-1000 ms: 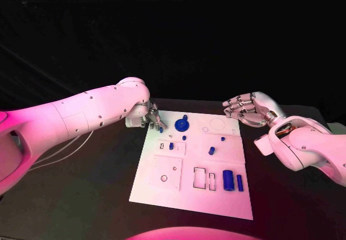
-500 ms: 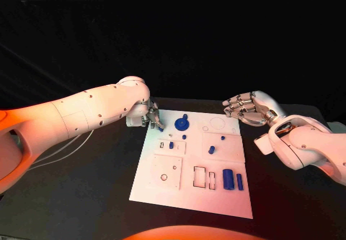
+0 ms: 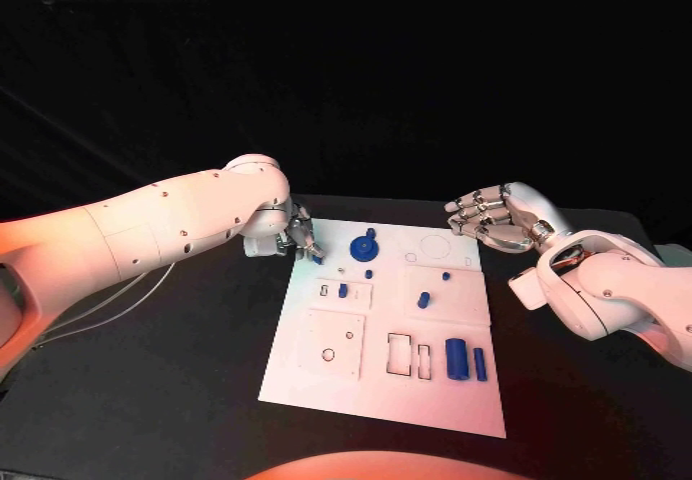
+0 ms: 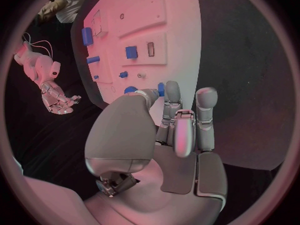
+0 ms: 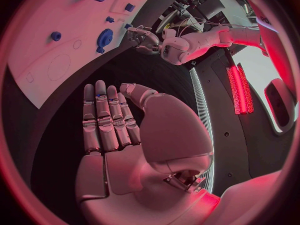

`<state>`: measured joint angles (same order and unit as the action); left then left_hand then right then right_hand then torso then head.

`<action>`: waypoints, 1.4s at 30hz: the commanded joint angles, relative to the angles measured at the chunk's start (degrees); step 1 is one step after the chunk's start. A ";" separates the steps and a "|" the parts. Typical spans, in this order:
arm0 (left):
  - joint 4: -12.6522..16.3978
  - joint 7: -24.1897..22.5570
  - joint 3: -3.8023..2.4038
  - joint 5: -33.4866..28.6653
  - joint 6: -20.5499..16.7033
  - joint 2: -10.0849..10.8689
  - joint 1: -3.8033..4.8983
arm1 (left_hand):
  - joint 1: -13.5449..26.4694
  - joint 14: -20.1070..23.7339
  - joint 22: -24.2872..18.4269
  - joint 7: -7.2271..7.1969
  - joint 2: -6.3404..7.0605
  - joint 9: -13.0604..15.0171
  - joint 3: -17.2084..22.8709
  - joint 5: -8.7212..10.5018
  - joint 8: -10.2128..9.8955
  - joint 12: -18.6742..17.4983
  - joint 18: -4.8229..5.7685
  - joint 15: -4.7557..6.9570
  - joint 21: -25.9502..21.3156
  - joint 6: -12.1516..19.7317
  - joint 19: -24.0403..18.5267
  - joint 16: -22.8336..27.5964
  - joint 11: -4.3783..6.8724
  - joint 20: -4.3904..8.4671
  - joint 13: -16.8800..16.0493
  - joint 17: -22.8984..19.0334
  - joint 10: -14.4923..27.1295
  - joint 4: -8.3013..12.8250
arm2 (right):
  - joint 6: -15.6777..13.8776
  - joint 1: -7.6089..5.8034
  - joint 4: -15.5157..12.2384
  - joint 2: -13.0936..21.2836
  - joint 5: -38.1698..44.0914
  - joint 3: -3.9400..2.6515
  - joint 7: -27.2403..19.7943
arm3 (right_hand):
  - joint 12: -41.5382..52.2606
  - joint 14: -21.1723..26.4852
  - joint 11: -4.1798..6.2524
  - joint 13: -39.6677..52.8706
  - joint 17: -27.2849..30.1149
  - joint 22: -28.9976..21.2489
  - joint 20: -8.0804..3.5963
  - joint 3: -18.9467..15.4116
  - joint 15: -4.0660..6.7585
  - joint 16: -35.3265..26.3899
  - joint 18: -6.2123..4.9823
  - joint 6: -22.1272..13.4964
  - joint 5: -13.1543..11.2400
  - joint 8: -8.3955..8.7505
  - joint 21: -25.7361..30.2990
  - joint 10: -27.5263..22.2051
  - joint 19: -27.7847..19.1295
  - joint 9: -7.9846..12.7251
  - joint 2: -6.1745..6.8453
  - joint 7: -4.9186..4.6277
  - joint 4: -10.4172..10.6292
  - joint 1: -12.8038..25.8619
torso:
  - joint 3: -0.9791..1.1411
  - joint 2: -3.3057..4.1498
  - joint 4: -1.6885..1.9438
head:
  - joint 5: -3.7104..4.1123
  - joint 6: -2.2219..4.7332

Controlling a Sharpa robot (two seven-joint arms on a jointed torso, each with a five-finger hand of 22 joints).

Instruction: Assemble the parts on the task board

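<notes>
The left hand [image 3: 300,238] pinches a small part [image 4: 161,88] at the board's [image 3: 332,375] far-left corner (thin grip); it could slip. The right hand [image 3: 490,217] hovers empty, fingers apart.

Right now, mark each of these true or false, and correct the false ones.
1. The left hand is at the far left corner of the task board. True.
2. The right hand holds a blue part. False: it holds nothing, fingers curled, off the board's far right corner.
3. Two blue cylinders lie side by side near the board's right edge. True.
4. The large round blue part sits at the board's near edge. False: it sits near the far edge, close to the left hand.
5. The board lies on a black table. True.
</notes>
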<state>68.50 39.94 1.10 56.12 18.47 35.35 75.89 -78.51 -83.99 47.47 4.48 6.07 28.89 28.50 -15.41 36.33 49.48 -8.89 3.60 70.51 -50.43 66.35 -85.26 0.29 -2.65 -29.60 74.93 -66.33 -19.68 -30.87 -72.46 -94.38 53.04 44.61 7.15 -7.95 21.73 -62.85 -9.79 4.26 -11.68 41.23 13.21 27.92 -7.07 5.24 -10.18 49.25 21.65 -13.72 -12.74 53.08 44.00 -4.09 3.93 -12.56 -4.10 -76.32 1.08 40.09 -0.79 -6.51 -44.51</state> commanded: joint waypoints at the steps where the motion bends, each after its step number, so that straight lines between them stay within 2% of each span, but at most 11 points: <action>1: 2.63 0.05 -0.07 -2.88 -3.36 1.70 0.01 | 0.62 -3.75 0.31 -0.45 0.60 0.24 10.51 0.21 0.52 0.17 0.83 0.15 0.50 0.04 0.45 -0.35 0.08 0.06 0.15 6.29 -0.45 9.57 | 0.83 0.02 -0.02 0.02 0.14 -0.01 -0.02 | -0.22 -0.04 -0.10 -0.05 0.05 -0.04 0.35 0.17 -0.26 -0.20 -0.08 -0.39 0.29 -0.37 0.30 -0.20 -0.16 0.09 -0.03 -1.03 -0.07 0.70 | 0.07 -0.08 0.08 | -0.20 -0.16; 3: 4.81 -0.20 -0.12 -3.12 -4.75 3.28 0.02 | 1.62 -3.69 0.40 -0.65 1.58 0.37 12.75 0.23 0.99 0.36 0.84 0.24 0.65 -0.09 0.48 -0.18 0.19 0.22 0.25 5.96 -0.79 10.08 | 0.84 0.02 0.01 0.02 0.14 -0.01 -0.06 | -0.21 -0.05 -0.12 -0.13 0.10 -0.13 0.38 0.17 -0.28 -0.27 -0.08 -0.42 0.35 -0.42 0.38 -0.22 -0.15 0.09 -0.02 -1.05 -0.06 0.75 | 0.11 -0.05 0.04 | -0.34 -0.08; 11: 12.81 -2.64 -0.16 -2.96 -8.52 8.32 -0.12 | 2.94 -3.73 1.33 -0.89 2.89 0.58 15.49 0.27 1.81 0.83 0.98 0.58 1.24 -0.59 1.03 -0.16 0.53 0.42 0.14 5.95 -1.63 11.06 | 0.81 0.02 0.19 0.11 0.14 -0.01 -0.12 | -0.20 -0.06 -0.13 -0.16 0.13 -0.16 0.39 0.16 -0.29 -0.29 -0.08 -0.43 0.37 -0.44 0.41 -0.22 -0.15 0.08 -0.02 -1.05 -0.04 0.79 | 0.04 -0.10 0.29 | -0.36 -0.28; 13: 14.90 -3.55 -0.14 -2.13 -9.20 9.46 -0.49 | 3.13 -3.74 1.52 -0.93 3.15 0.60 15.98 0.28 1.93 0.98 1.00 0.62 1.36 -0.67 1.14 -0.17 0.58 0.47 -0.02 5.96 -1.82 11.25 | 0.84 0.02 0.22 0.13 0.14 0.00 -0.11 | -0.20 -0.06 -0.13 -0.16 0.13 -0.16 0.39 0.16 -0.29 -0.29 -0.08 -0.43 0.37 -0.44 0.41 -0.22 -0.15 0.08 -0.02 -1.05 -0.04 0.79 | -0.02 -0.06 0.26 | -0.37 -0.38; 15: 16.78 -4.35 -0.13 -0.88 -9.91 10.45 -0.92 | 3.26 -3.80 1.89 -0.98 3.40 0.61 16.35 0.28 2.03 1.10 1.07 0.67 1.56 -0.76 1.35 -0.27 0.62 0.52 -0.14 6.16 -1.99 11.42 | 0.86 0.02 0.24 0.13 0.13 0.00 -0.10 | -0.18 -0.07 -0.15 -0.24 0.18 -0.26 0.42 0.15 -0.31 -0.36 -0.08 -0.47 0.43 -0.49 0.50 -0.25 -0.14 0.08 -0.02 -1.07 0.01 0.89 | 0.05 -0.08 0.17 | -0.52 -0.35; 20: 19.55 -5.83 -0.06 2.49 -11.69 11.61 -2.05 | 3.81 -3.91 2.71 -1.17 4.17 0.63 17.65 0.30 2.36 1.81 1.21 0.85 2.05 -1.19 1.83 -0.46 0.82 0.69 -0.94 6.50 -2.88 11.82 | 0.91 0.05 0.28 0.09 0.11 0.00 -0.13 | -0.18 -0.07 -0.15 -0.24 0.18 -0.26 0.42 0.15 -0.31 -0.36 -0.08 -0.47 0.43 -0.49 0.50 -0.25 -0.14 0.08 -0.02 -1.07 0.01 0.89 | 0.00 -0.14 0.36 | -0.49 -0.46; 26: 20.46 -6.50 0.05 5.35 -12.42 11.60 -3.58 | 4.10 -3.96 3.08 -1.28 4.60 0.63 18.30 0.32 2.52 2.24 1.27 0.95 2.29 -1.42 2.04 -0.55 0.93 0.77 -1.45 6.67 -3.39 12.03 | 0.96 0.09 0.32 0.05 0.10 0.01 -0.13 | -0.18 -0.07 -0.17 -0.30 0.23 -0.34 0.44 0.14 -0.33 -0.42 -0.08 -0.50 0.47 -0.52 0.56 -0.27 -0.14 0.08 -0.01 -1.08 0.05 0.95 | -0.01 -0.08 0.25 | -0.64 -0.57; 29: 20.53 -6.59 0.11 6.36 -12.31 11.50 -4.06 | 4.18 -3.98 3.17 -1.32 4.72 0.63 18.49 0.32 2.57 2.32 1.28 0.98 2.35 -1.49 2.09 -0.58 0.96 0.79 -1.54 6.73 -3.52 12.09 | 0.98 0.11 0.31 0.07 0.10 0.02 -0.12 | -0.18 -0.07 -0.17 -0.30 0.23 -0.34 0.44 0.14 -0.33 -0.42 -0.08 -0.50 0.47 -0.52 0.56 -0.27 -0.14 0.08 -0.01 -1.08 0.05 0.95 | 0.03 -0.05 0.20 | -0.67 -0.55; 42: 19.90 -5.33 0.24 8.52 -11.06 11.01 -4.52 | 4.43 -4.09 3.66 -1.44 5.20 0.60 19.06 0.35 2.70 2.84 1.37 1.08 2.65 -1.78 2.36 -0.80 1.09 0.88 -2.20 7.13 -4.11 12.35 | 1.43 0.14 0.29 0.22 0.09 0.03 0.21 | -0.15 -0.09 -0.19 -0.40 0.31 -0.50 0.49 0.11 -0.36 -0.51 -0.08 -0.55 0.52 -0.60 0.70 -0.31 -0.13 0.08 -0.03 -1.09 0.16 1.13 | 0.09 -0.04 0.18 | -0.73 -0.92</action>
<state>88.42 34.59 1.35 63.11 7.00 46.53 71.39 -73.77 -83.97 51.09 3.75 10.81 29.47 36.91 -14.97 38.81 52.15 -8.00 4.40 72.93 -51.17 68.31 -85.75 1.31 -1.94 -31.75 74.91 -70.00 -17.52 -30.45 -72.37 -94.04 53.25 44.56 7.17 -7.77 21.73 -62.85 -9.79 3.94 -11.45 40.78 13.42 27.91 -7.07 5.02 -10.18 49.25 21.87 -13.95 -12.29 53.08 43.79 -4.10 3.93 -12.56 -4.09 -75.86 1.13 40.03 -0.57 -7.21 -45.36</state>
